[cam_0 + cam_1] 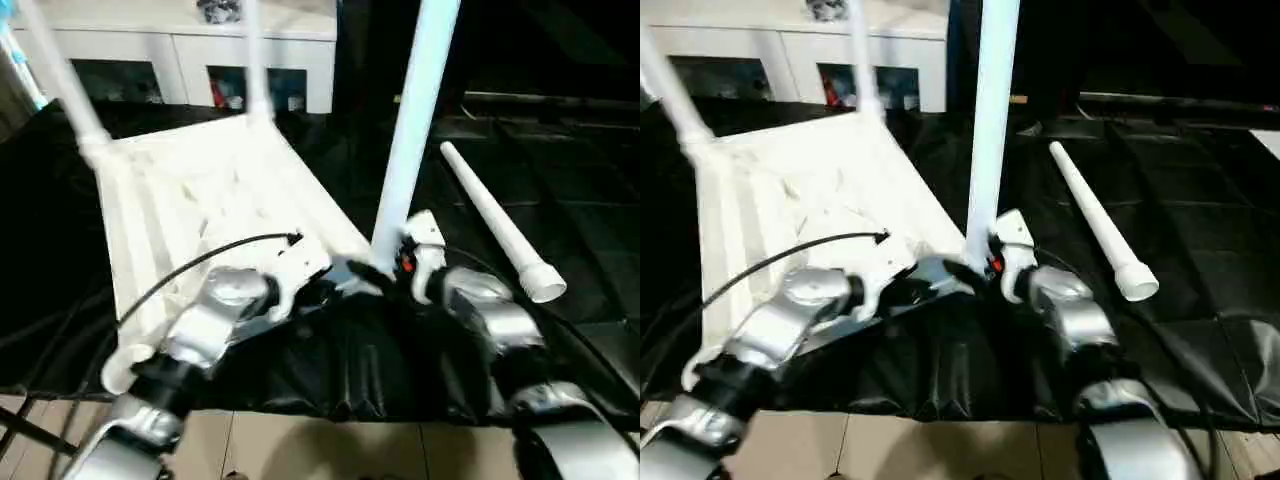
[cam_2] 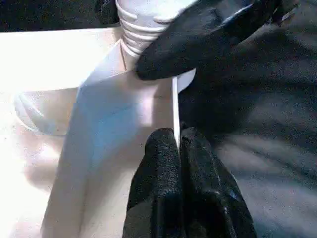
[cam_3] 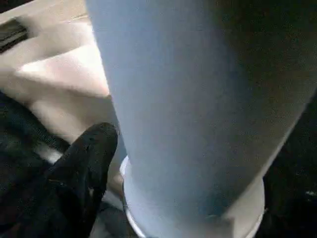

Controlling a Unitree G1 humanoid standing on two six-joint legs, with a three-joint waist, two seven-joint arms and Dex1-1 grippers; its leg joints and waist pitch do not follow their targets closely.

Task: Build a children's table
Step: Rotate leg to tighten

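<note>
The white tabletop [image 1: 190, 190] lies upside down on a black mat. Three white legs stand in its corner sockets: far left [image 1: 60, 75], far right [image 1: 255, 60] and near right [image 1: 415, 130]. A fourth leg [image 1: 495, 225] lies loose on the mat to the right. My left gripper [image 2: 177, 144] is shut on the tabletop's thin rim just beside the near right leg. My right gripper [image 1: 400, 262] is at that leg's base with its jaws wide around the tube. One finger [image 3: 89, 158] lies beside the leg [image 3: 198, 109]; the other is hidden behind it.
A white cabinet [image 1: 200, 50] with glass doors stands behind the tabletop. The black mat [image 1: 560, 180] spreads to the right and ends near me at a tan floor [image 1: 320, 450]. A black cable [image 1: 200, 262] arcs over my left forearm.
</note>
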